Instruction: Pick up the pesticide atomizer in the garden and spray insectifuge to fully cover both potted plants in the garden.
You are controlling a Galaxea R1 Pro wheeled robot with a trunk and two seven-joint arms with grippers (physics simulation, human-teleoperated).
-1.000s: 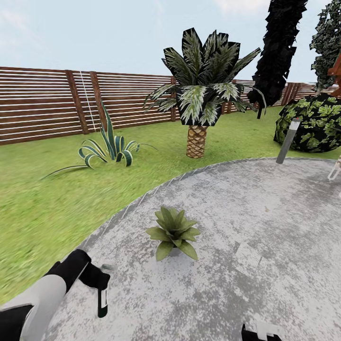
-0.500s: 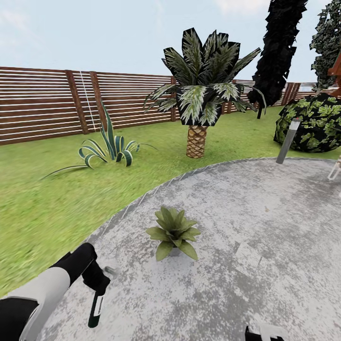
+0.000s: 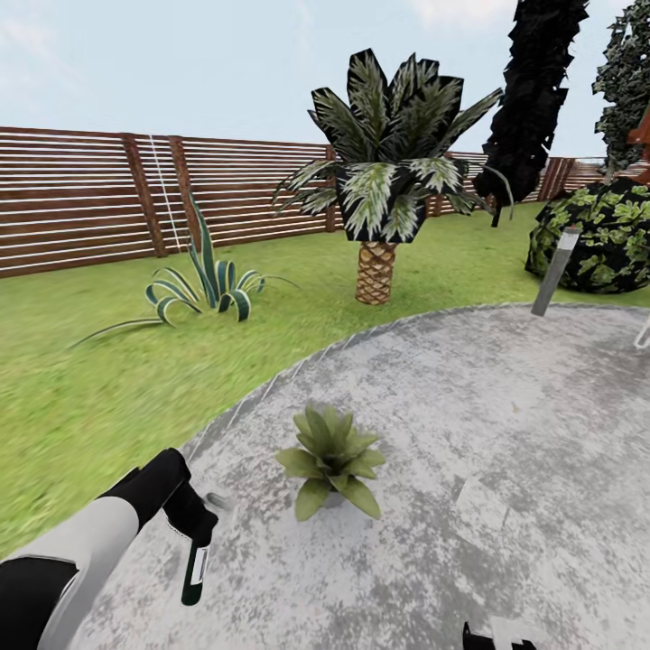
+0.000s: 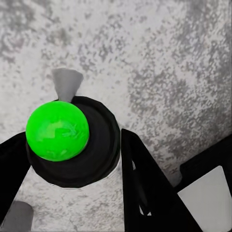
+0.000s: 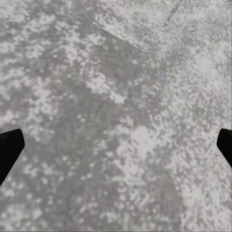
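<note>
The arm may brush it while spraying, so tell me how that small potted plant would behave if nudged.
The potted plant would probably tip or slide easily: its leaves spread far wider than the barely visible grey pot. It looks light, standing loose on the paved patio. The pointed leaves would likely flex.

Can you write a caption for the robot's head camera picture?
Left gripper holds the atomizer beside a small potted plant on the grey patio.

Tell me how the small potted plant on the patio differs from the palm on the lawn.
The potted plant is a low rosette with no trunk; the palm rises on a scaly brown trunk. The potted plant's leaves are plain olive green; the palm's are dark with pale streaks. The potted plant stands on the grey patio, the palm on the grass. Both have pointed leaves.
</note>
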